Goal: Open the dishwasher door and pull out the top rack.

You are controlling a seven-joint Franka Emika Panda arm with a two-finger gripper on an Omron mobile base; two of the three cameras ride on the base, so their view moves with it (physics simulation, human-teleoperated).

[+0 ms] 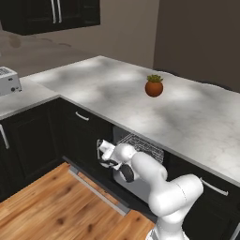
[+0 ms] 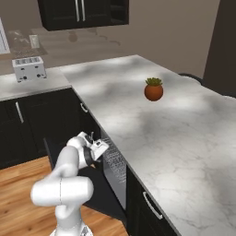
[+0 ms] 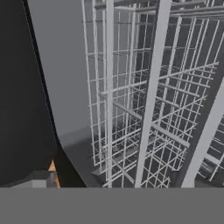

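Observation:
The dishwasher door (image 1: 101, 192) hangs open and folded down toward the floor, its grey top strip nearest the wood floor; in the right base view the door (image 2: 105, 199) is a dark panel below my arm. The top rack (image 1: 142, 144), a grey-white wire grid, sits in the mouth of the tub under the counter, and it also shows in the right base view (image 2: 113, 162) and close up in the hand view (image 3: 144, 100). My gripper (image 1: 100, 151) (image 2: 99, 146) (image 3: 113, 181) is open right at the rack's front, with its fingertips (image 3: 45, 179) spread wide and nothing held.
A marble counter (image 1: 187, 122) runs over the dishwasher, with a small potted plant (image 1: 153, 86) on it and a toaster (image 1: 8, 80) at the far left. Black cabinet doors (image 1: 28, 140) flank the opening. Wood floor (image 1: 47, 211) lies in front.

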